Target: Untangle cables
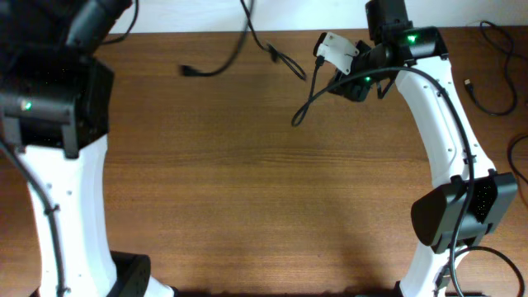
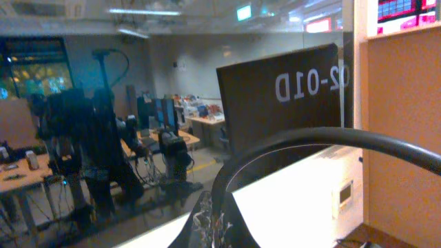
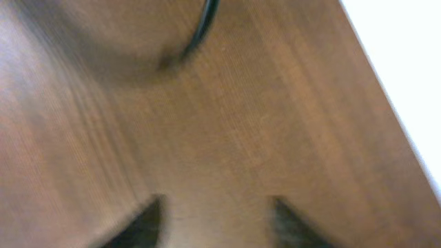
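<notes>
The thin, flexible black cables point(image 1: 280, 56) hang over the far part of the brown wooden tabletop point(image 1: 247, 181), spread in loose curves rather than in a tight knot. One strand comes in from beyond the far edge and loops just to the left of the right gripper point(image 1: 323, 51), a white-and-black two-finger pincer that points leftward over the table. A branch runs off to the left and ends in a small dark plug point(image 1: 188, 70), well apart from the pincer. Another strand point(image 1: 307, 99) drops from close under the white fingers point(image 1: 337, 49) and curves towards the near side. It loops back up along the right arm. The overhead view does not show whether this strand touches the fingers.

The right wrist view is blurred. In it, the right gripper point(image 3: 219, 220) shows two dark fingertips point(image 3: 148, 219) standing apart, with only bare wood grain point(image 3: 241, 124) between them. A short piece of black cable point(image 3: 204, 24) curves over the table beyond the tips, clear of both.

The left arm's black-and-white body point(image 1: 54, 107) stands at the left side of the table, far from the cables. Its pincer's fingertips show at the bottom of the left wrist view, and the left wrist camera looks out into the room past a thick black cord point(image 2: 331, 136).
</notes>
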Controlling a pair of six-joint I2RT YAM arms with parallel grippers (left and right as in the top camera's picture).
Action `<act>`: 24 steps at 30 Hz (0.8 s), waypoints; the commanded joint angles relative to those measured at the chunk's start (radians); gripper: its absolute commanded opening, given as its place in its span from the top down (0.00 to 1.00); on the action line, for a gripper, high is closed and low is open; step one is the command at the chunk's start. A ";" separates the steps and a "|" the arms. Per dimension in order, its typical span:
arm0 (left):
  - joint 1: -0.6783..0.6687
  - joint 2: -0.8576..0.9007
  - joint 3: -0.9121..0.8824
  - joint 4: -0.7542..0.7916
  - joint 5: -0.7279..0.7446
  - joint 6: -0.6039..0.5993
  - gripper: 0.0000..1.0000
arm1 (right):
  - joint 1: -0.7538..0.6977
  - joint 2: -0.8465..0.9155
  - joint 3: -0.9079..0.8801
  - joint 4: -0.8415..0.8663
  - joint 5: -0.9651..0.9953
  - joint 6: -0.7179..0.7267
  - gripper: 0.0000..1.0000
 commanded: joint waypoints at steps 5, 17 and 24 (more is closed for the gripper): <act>0.005 -0.023 0.005 -0.023 0.003 0.033 1.00 | 0.017 -0.021 0.006 0.005 -0.129 -0.072 0.01; 0.005 0.000 0.005 -0.052 -0.008 0.039 1.00 | 0.159 -0.065 0.014 0.035 -0.193 -0.077 0.01; 0.005 0.000 0.005 -0.053 -0.008 0.039 1.00 | 0.219 -0.064 0.005 0.051 -0.191 -0.076 0.96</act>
